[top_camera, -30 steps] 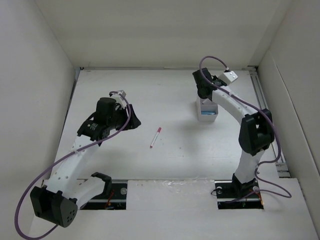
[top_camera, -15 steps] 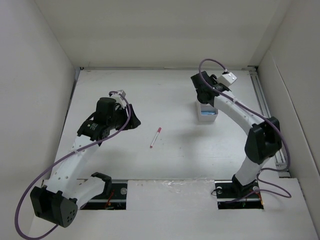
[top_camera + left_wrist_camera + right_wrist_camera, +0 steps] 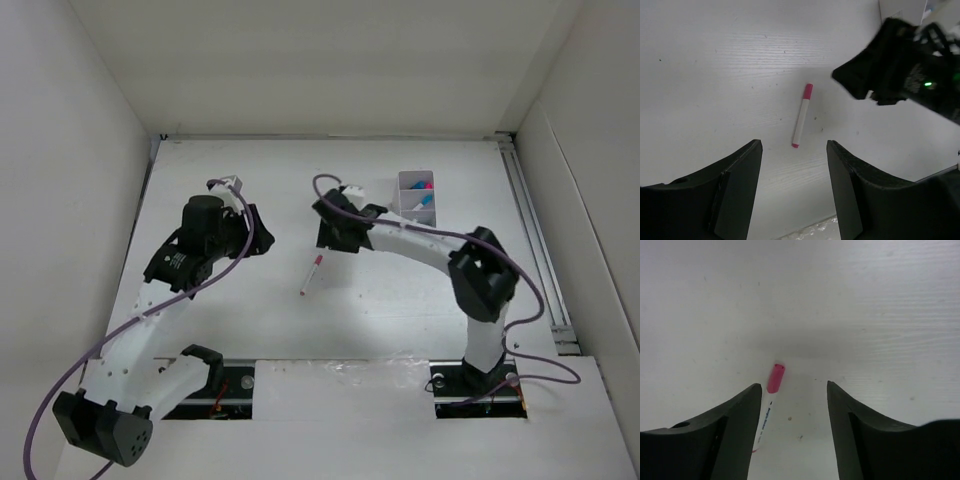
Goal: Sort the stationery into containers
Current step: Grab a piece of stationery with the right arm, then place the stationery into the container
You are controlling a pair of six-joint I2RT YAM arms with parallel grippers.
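Observation:
A thin white pen with a pink cap [image 3: 311,274] lies alone on the table's middle; it also shows ahead of the left fingers [image 3: 802,116] and by the right gripper's left finger [image 3: 771,395]. The white divided container [image 3: 415,193] stands at the back right with pink and blue pieces in it. My right gripper [image 3: 330,236] hovers just behind the pen, open and holding nothing [image 3: 794,386]. My left gripper [image 3: 262,236] is to the pen's left, jaws apart and empty [image 3: 794,145].
The right arm's black wrist [image 3: 890,65] shows at the upper right of the left wrist view. White walls enclose the table on the left, back and right. A metal rail [image 3: 535,250] runs along the right edge.
My right arm swung from over the container at the back right to the middle, above the pen, and its jaws opened. The left arm shifted slightly back.

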